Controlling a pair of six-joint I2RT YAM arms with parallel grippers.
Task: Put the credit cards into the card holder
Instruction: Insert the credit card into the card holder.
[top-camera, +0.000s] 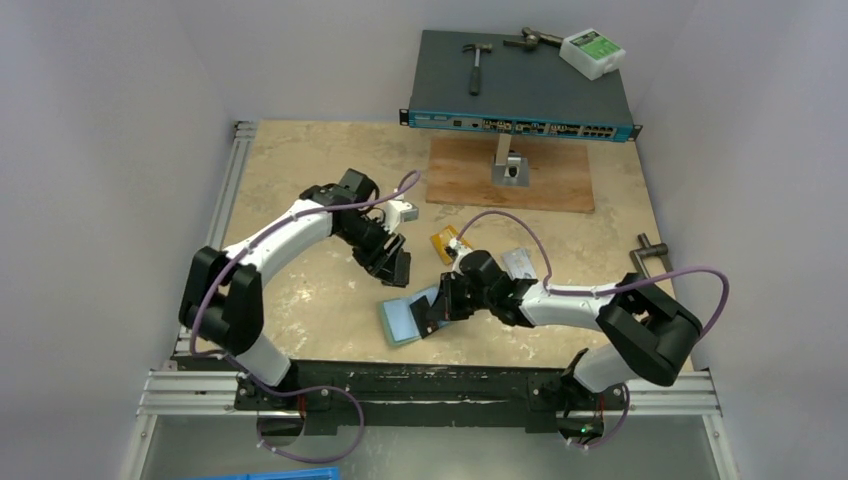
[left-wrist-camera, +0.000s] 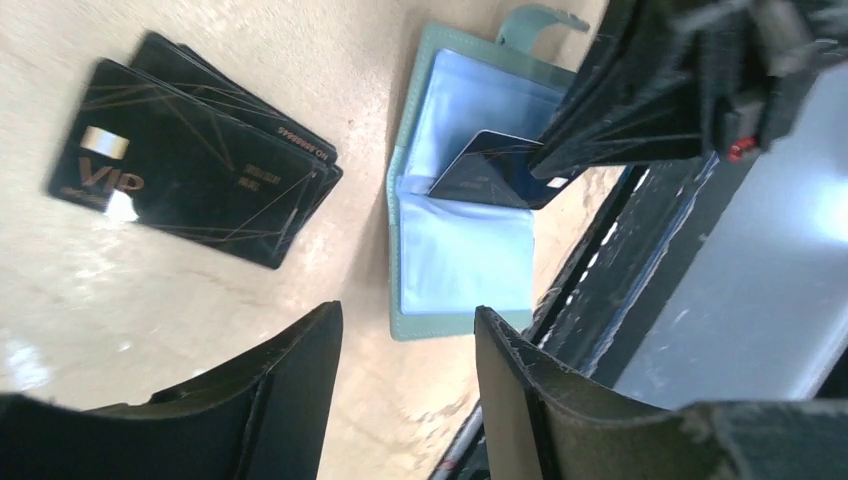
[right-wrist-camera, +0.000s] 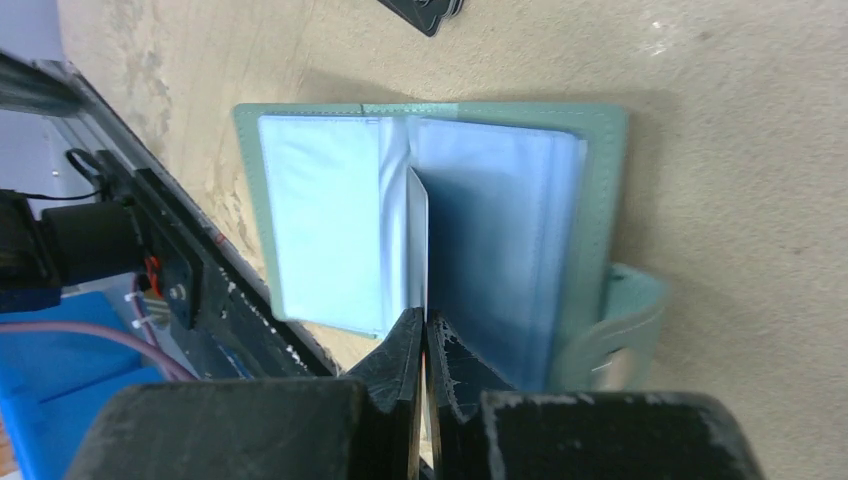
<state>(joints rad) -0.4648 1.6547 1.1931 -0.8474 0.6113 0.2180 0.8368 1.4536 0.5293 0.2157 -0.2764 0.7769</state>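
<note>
The card in hand is a thin, dark plastic rectangle. I judge it light, stiff enough to push by its edge, and slick on its faces. A pinch across one short end suits it, leaving the far end free to enter a sleeve. It stands on edge over the middle of the open card holder, its free end down near the spine between the two pale blue leaves. Whether it has entered a sleeve I cannot tell.

The card holder lies flat and open on the table near the front edge, with its snap tab sticking out to one side. It looks soft and light, and its clear sleeves look floppy. A push from the card may slide it or buckle a sleeve mouth rather than part it.

The right gripper has its fingers pressed together on the near end of the card.

The left gripper hangs above the table just beside the holder, jaws half open, holding and touching nothing.

A fanned stack of black VIP cards lies near the holder. An orange card and a silver card lie farther back.
</note>
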